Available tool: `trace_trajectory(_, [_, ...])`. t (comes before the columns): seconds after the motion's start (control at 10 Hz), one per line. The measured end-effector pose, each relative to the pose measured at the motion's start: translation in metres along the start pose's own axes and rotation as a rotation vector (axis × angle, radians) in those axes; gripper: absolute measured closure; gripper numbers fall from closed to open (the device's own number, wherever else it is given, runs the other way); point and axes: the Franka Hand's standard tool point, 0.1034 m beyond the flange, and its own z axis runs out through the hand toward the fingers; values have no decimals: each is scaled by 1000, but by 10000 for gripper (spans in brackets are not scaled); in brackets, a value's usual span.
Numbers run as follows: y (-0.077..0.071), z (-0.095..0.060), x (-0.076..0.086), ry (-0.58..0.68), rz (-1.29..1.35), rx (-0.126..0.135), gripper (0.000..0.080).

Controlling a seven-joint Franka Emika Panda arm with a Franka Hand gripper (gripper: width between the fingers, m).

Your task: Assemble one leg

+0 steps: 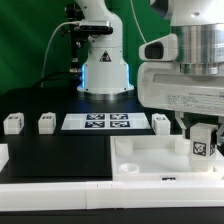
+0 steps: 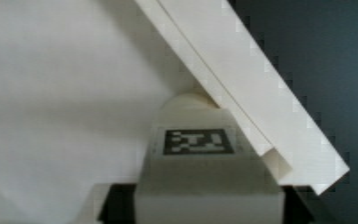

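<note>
The arm's two-finger pincer (image 1: 203,128) stands over the near right part of the black table (image 1: 60,160) and is clamped on a small white plastic block-shaped leg (image 1: 203,141) bearing a black-and-white square tag. The leg is held upright, tag facing the exterior camera, with its lower end at a corner of the large white square tray-like tabletop part (image 1: 150,160) that lies on the table toward the near right corner. Whether the leg's end is seated in the corner socket or only touching the surface cannot be told.

In the wrist view the same leg (image 2: 199,150) shows its tag between the dark pincer fingers (image 2: 123,205), and its rounded end meets the flat white face of the tray-like part (image 2: 60,100) just beside the raised rim that runs diagonally across the picture.

Three further small white tagged legs stand on the table in a row toward the far edge: one (image 1: 13,123) nearest the exterior view's left, a second (image 1: 46,123) beside it, and a third (image 1: 161,123) just left of the pincer. Between the second and third lies the flat white marker board (image 1: 96,122) with its tags.

A white robot base (image 1: 104,72) stands on the far part of the table
</note>
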Motion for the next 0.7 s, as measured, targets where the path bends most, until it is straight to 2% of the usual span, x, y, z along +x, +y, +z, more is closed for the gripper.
trace_trajectory(0.7, [-1,0,-3,3,887,3,506])
